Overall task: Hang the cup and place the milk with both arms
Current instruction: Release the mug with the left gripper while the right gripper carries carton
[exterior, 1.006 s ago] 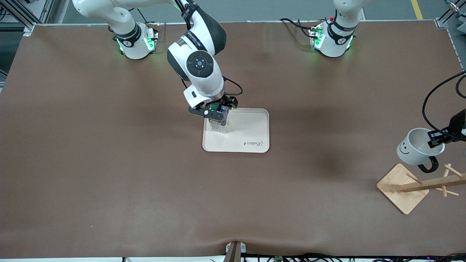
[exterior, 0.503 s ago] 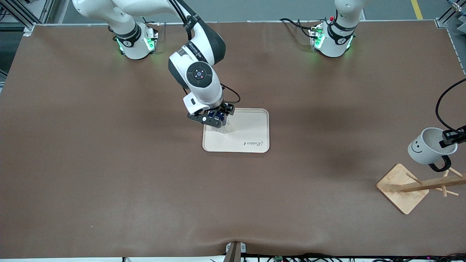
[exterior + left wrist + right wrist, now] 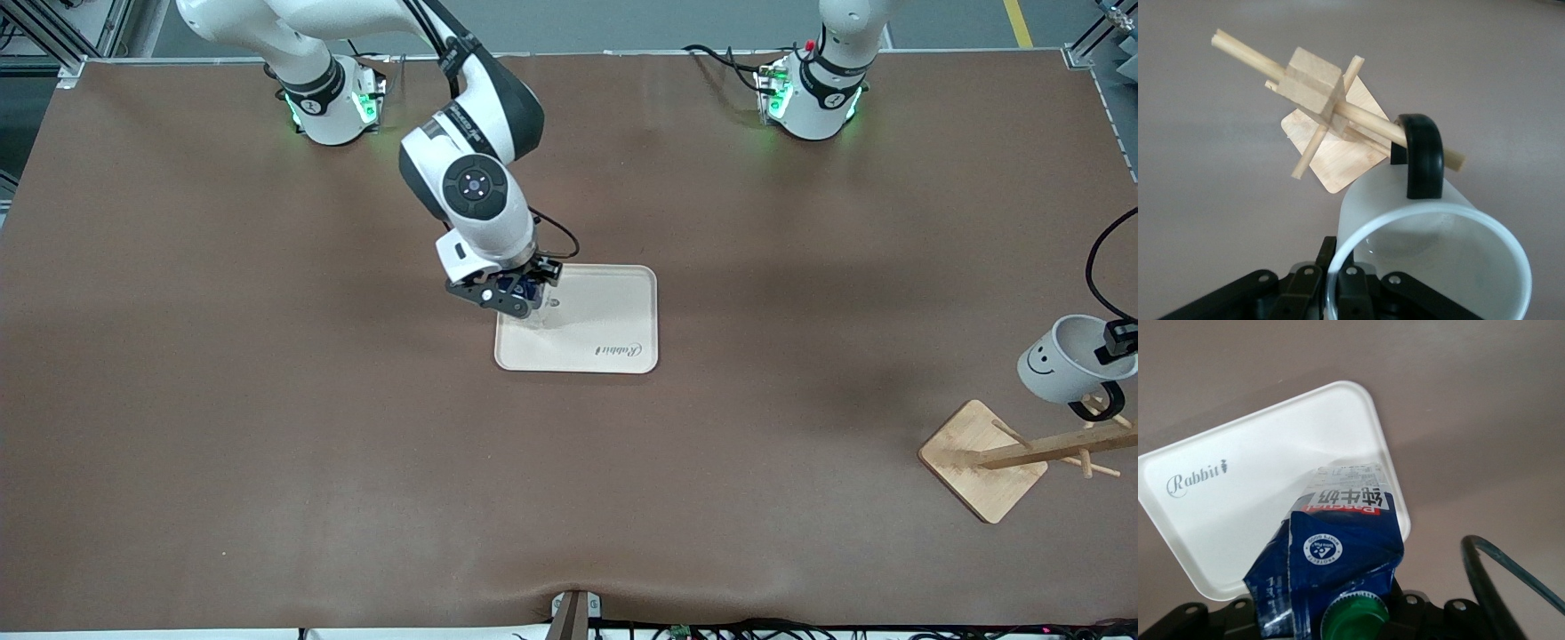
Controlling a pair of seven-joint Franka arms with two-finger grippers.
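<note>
While its fingers clamp the milk (image 3: pixel 524 298) at centre frame, the right gripper (image 3: pixel 508 298) holds it over the tray (image 3: pixel 613 307); at the frame's right edge, the left gripper (image 3: pixel 1118 340) pinches the cup (image 3: pixel 1062 364) by its rim, handle looped on a rack (image 3: pixel 1022 449) peg

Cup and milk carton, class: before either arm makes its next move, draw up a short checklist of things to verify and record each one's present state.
1. Left tool grips the cup by its rim: ok.
2. Cup's handle around a peg of the wooden rack: ok; the handle loops the peg in the left wrist view.
3. Right tool shut on the milk: ok.
4. Milk over the tray: ok.
5. Milk resting on the tray: cannot tell; its base is hidden.
6. Milk upright: ok.
</note>
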